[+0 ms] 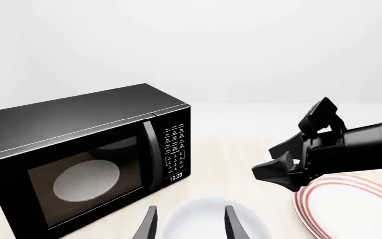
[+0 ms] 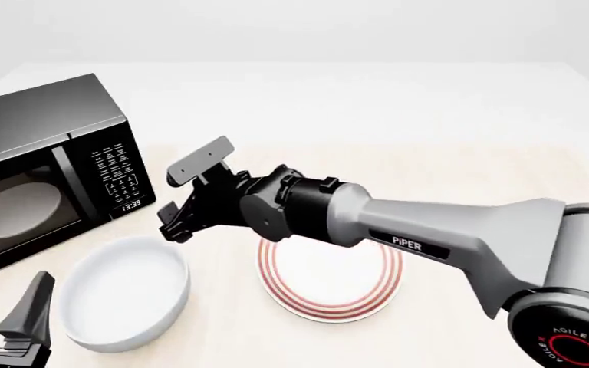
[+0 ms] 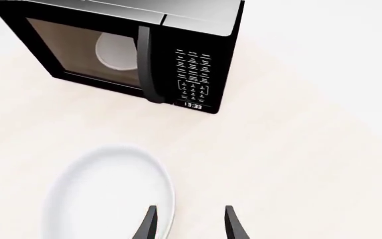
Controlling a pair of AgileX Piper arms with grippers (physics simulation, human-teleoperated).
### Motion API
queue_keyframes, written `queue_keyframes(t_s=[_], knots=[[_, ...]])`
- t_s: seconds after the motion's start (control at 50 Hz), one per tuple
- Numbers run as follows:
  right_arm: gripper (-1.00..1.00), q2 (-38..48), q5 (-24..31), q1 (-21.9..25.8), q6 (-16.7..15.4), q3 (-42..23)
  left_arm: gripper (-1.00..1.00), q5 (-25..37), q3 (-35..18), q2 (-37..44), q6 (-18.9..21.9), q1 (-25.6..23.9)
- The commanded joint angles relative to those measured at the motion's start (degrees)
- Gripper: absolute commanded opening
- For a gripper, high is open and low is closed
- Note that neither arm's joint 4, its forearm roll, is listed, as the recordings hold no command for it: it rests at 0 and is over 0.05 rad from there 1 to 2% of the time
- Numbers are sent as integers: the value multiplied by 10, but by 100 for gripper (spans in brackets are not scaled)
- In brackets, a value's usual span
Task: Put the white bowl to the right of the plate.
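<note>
The white bowl (image 2: 126, 293) sits on the table in front of the microwave, left of the red-ringed plate (image 2: 330, 282). My right arm reaches across above the plate, and its gripper (image 2: 169, 221) hangs open just above the bowl's far right rim. In the right wrist view the right gripper (image 3: 189, 224) stands with one finger over the rim of the bowl (image 3: 108, 191) and the other outside it. My left gripper (image 2: 3, 308) is open and empty at the bowl's near left. In the left wrist view the bowl (image 1: 198, 219) shows between the left gripper's fingers, with the plate (image 1: 360, 204) beyond.
A black microwave (image 2: 44, 169) with its door shut stands at the left rear, close behind the bowl. It also shows in both wrist views as the microwave (image 1: 91, 154) and the microwave (image 3: 144, 45). The right arm's grey link (image 2: 448, 230) spans the space above the plate.
</note>
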Motion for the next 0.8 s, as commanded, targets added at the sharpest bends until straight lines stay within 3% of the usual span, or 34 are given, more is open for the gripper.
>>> queue_keyframes(t_s=[0.02, 0.8], knots=[[100, 26, -7, 12, 22, -9, 100, 0, 0, 0, 0, 0], [100, 79, -38, 23, 72, -6, 100, 0, 0, 0, 0, 0]])
